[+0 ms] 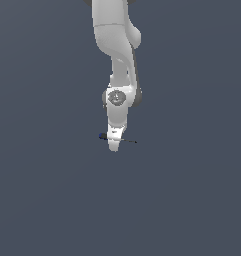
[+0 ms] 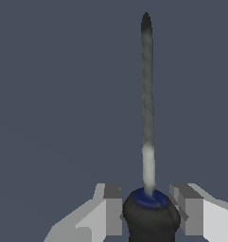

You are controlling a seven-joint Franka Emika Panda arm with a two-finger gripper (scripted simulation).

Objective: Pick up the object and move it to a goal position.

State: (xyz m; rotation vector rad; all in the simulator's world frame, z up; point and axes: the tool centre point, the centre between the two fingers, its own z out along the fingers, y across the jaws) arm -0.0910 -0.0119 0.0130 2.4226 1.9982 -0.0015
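Observation:
The object (image 1: 128, 140) is a thin dark rod lying crosswise at my gripper's tip in the exterior view, with its blue end toward that view's left. In the wrist view its black handle with a blue ring (image 2: 151, 215) sits between my two fingers, and the grey shaft (image 2: 147, 94) runs away to a dark fine point. My white gripper (image 1: 114, 144) points straight down. Its grey finger pads (image 2: 113, 208) press on both sides of the handle, so it is shut on the object.
Only a plain dark grey-blue surface shows around the arm in both views. The white arm (image 1: 114, 40) comes down from the top middle of the exterior view.

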